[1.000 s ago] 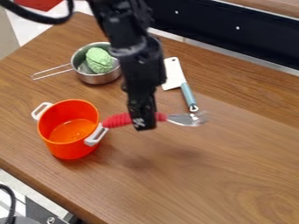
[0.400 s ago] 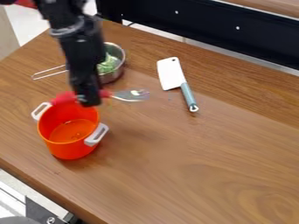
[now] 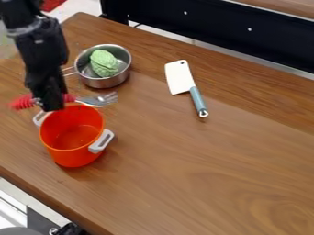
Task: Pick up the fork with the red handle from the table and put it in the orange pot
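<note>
The black gripper [image 3: 51, 103] is at the left, just above the back rim of the orange pot [image 3: 72, 157]. It is shut on a fork [image 3: 25, 102] with a red handle, held crosswise, its handle end to the left and its metal tines to the right. The fork's tines are near the lower side of the metal saucepan [image 3: 105, 83]. In that saucepan lies a green, wrinkled, rounded object [image 3: 103, 62]. The orange pot stands upright with white handles on two sides, and the arm partly covers the saucepan's long wire handle.
A white cleaver [image 3: 179, 77] with a blue-grey handle lies on the wooden table [image 3: 215, 170], right of the saucepan. A black panel [image 3: 233, 30] runs behind the table's back edge. The table's front edge slants down across the lower left.
The gripper has moved left with the fork, from right of the orange pot to above its back rim. The saucepan and cleaver are now less covered by the arm.
</note>
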Controlling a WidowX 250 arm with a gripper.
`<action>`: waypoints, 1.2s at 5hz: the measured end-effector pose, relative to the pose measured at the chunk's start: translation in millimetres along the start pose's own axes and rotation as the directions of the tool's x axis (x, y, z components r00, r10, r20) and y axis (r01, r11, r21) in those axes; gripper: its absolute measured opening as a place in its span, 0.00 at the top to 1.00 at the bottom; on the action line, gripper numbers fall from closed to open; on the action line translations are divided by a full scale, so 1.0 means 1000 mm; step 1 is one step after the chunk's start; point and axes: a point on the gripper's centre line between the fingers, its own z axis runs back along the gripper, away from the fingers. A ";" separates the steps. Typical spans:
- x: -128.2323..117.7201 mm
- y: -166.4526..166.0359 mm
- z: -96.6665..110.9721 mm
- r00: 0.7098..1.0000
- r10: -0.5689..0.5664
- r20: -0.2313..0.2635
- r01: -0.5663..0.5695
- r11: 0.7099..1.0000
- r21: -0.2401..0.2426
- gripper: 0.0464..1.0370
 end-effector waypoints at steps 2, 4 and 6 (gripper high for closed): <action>-0.030 -0.006 -0.002 0.991 -0.018 -0.130 0.014 0.999 -0.035 0.71; -0.030 -0.021 -0.025 0.982 -0.001 -0.191 0.004 1.000 0.012 0.71; -0.020 -0.029 -0.025 0.978 0.045 -0.206 -0.041 0.999 0.020 0.71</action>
